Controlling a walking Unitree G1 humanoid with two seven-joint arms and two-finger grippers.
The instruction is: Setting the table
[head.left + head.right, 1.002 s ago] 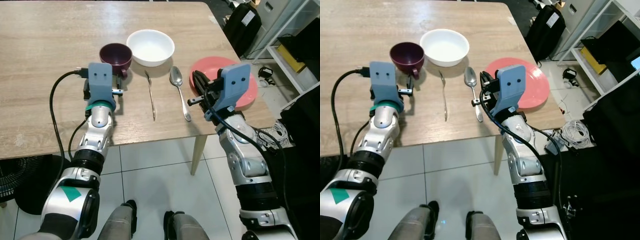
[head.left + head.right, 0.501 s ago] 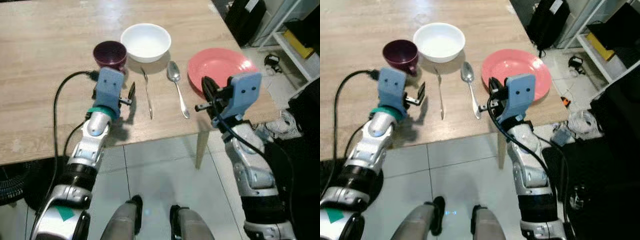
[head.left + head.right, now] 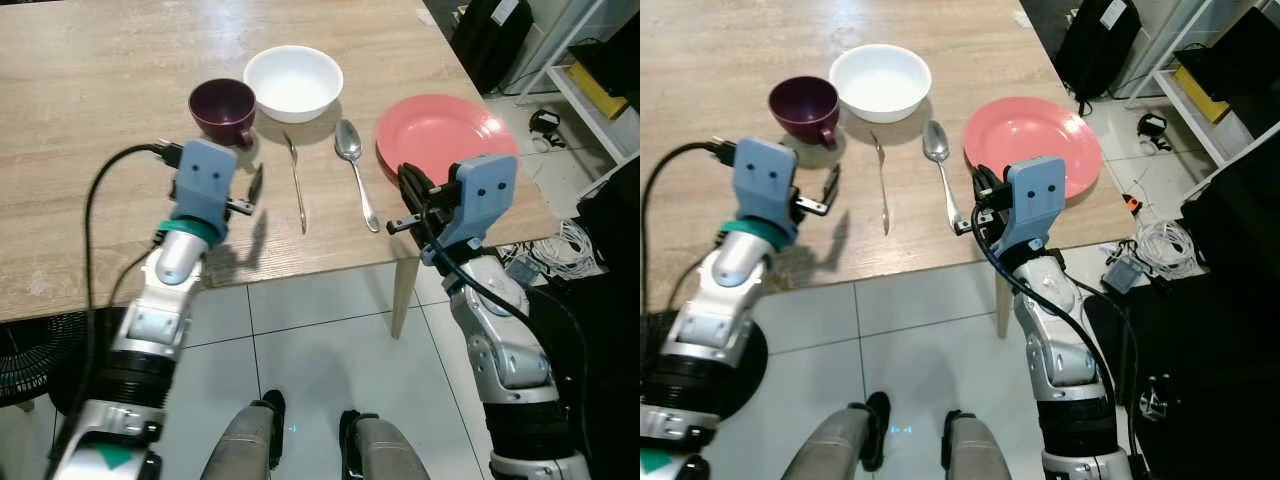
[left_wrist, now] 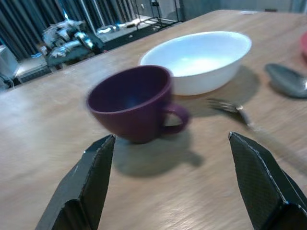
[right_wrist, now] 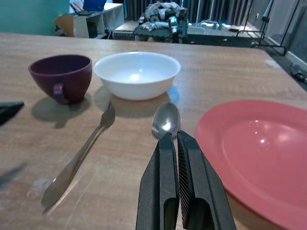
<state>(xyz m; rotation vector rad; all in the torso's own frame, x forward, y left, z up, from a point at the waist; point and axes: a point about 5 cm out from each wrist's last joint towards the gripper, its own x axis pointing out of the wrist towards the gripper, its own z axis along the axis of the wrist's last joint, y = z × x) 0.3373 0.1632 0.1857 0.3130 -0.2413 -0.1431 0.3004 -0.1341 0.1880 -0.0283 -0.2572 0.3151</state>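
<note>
On the wooden table (image 3: 90,120) a purple mug (image 3: 222,103) stands left of a white bowl (image 3: 293,78). In front of them lie a fork (image 3: 297,185) and a spoon (image 3: 355,165), side by side. A pink plate (image 3: 440,130) sits at the right, near the table's corner. My left gripper (image 4: 172,139) is open and empty, hovering a short way in front of the mug (image 4: 132,100), with its handle facing it. My right gripper (image 5: 172,139) is shut with nothing in it, near the front edge between the spoon's handle and the plate (image 5: 259,153).
Past the table's right end stand a black bag (image 3: 490,40) and a white shelf (image 3: 590,90), with cables (image 3: 560,250) on the tiled floor. A dark round fan base (image 3: 20,365) sits under the table at the left. My feet (image 3: 310,440) are close to the front edge.
The camera has shifted. Both arms have drawn back toward the table's front edge: the left gripper away from the mug, the right gripper off the plate's left rim.
</note>
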